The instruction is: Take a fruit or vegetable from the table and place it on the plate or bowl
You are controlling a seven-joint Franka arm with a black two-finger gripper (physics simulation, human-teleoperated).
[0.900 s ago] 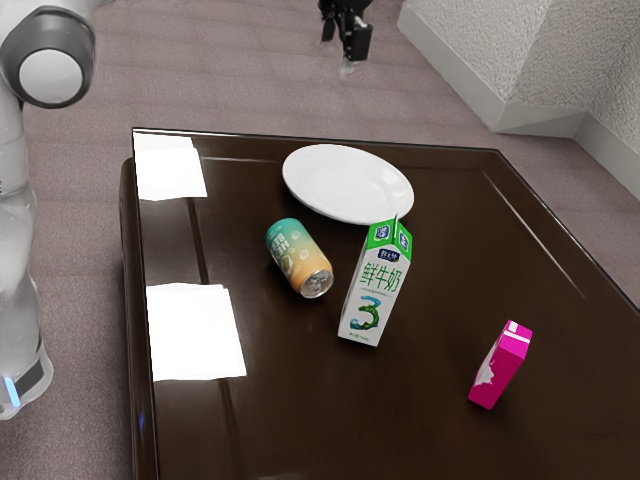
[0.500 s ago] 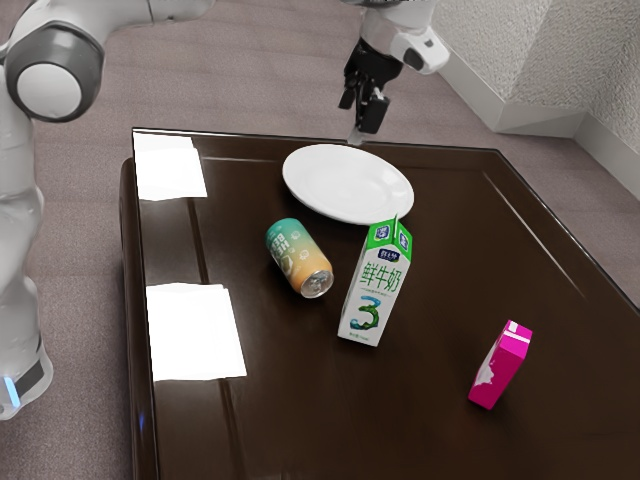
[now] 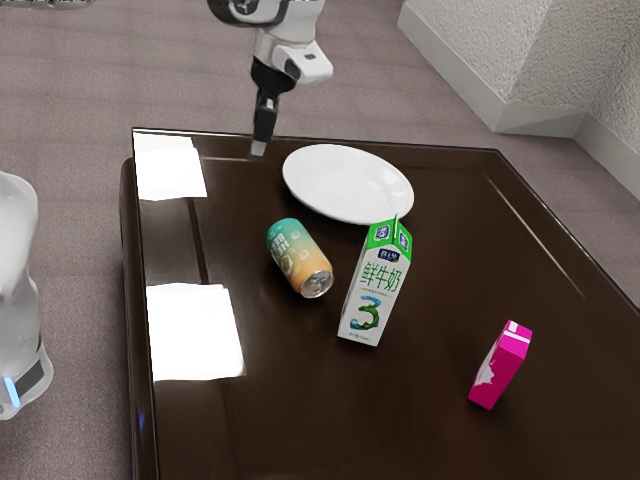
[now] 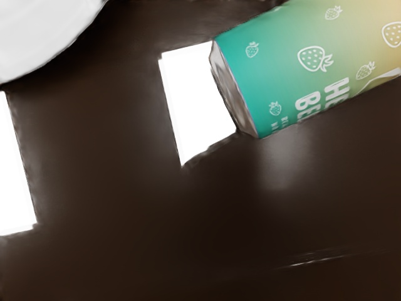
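Note:
A white plate [image 3: 348, 182] lies bare on the far middle of the dark table [image 3: 450, 250]. My gripper [image 3: 259, 146] hangs just above the table's far edge, a little to the exterior view's left of the plate, with nothing in it. I see no fruit or vegetable on the table. In the wrist view a curved piece of the plate [image 4: 44, 31] sits at one corner, and a teal can [image 4: 313, 63] with strawberry prints lies on its side below the hand.
The teal and orange can [image 3: 299, 257] lies on its side in front of the plate. A green and white milk carton [image 3: 376, 282] stands beside it, and a small pink carton [image 3: 500, 365] stands nearer the exterior view's right. Bright window reflections [image 3: 195, 330] mark the tabletop.
My arm has swung from behind the plate toward the exterior view's left and come down close to the table's far edge. The things on the table have not moved.

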